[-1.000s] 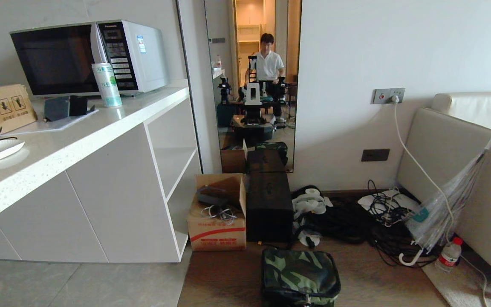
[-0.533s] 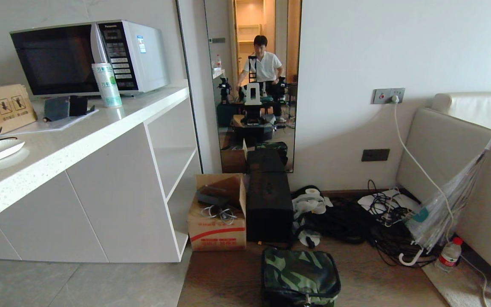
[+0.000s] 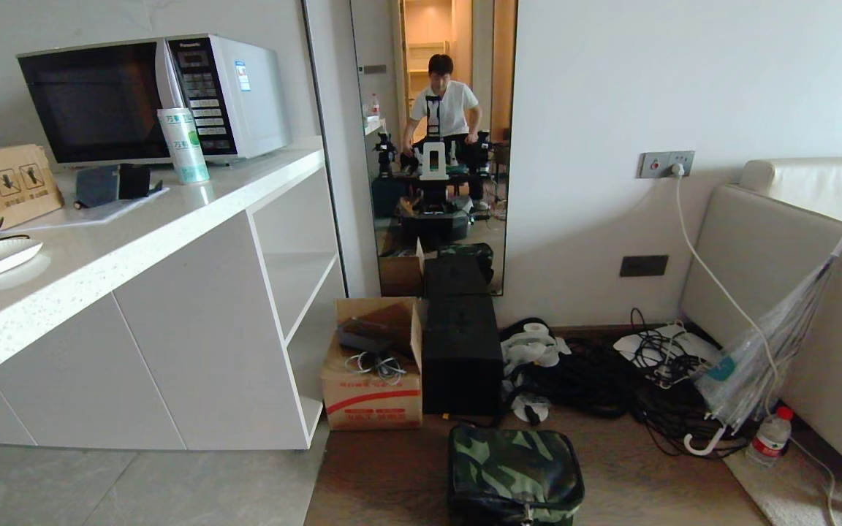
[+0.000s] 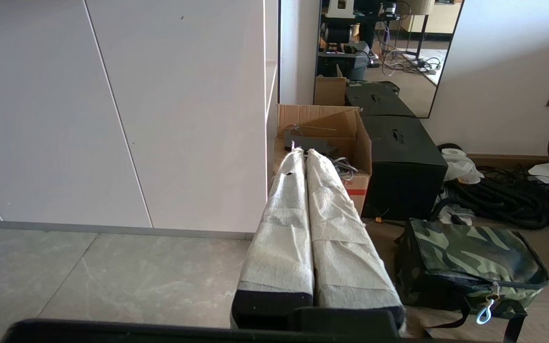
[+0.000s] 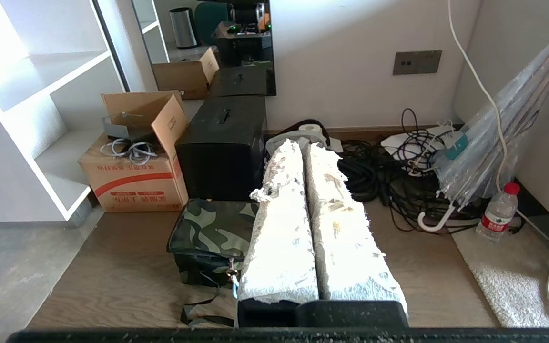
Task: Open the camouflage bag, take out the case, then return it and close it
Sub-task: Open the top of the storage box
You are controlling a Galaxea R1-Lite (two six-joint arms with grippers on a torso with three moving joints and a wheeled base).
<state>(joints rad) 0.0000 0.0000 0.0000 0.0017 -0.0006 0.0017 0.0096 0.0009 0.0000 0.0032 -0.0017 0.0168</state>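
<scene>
Camouflage bag (image 3: 514, 473) lying zipped shut on the wooden floor (image 3: 633, 475), at 6 o'clock in the head view, lid closed, strap trailing at its near edge. Directly beyond it, toward 12 o'clock, stands a tall black box (image 3: 461, 354); a brown cardboard carton (image 3: 372, 383) holding cables sits touching that box on the 9 o'clock side, against the white cabinet (image 3: 172, 351). At 3 o'clock of the bag lie coiled black cables (image 3: 596, 376), a folded clear umbrella (image 3: 764, 358) and a water bottle (image 3: 770, 437). A person appears reflected in the wall mirror (image 3: 435, 146) at 12 o'clock. Left end effector (image 4: 302, 159), fingers wrapped in white padding and pressed together, holds nothing, with the bag near its 3 o'clock side. Right end effector (image 5: 303, 150), likewise closed and empty, hangs above the bag's 3 o'clock edge. The case can be seen.
</scene>
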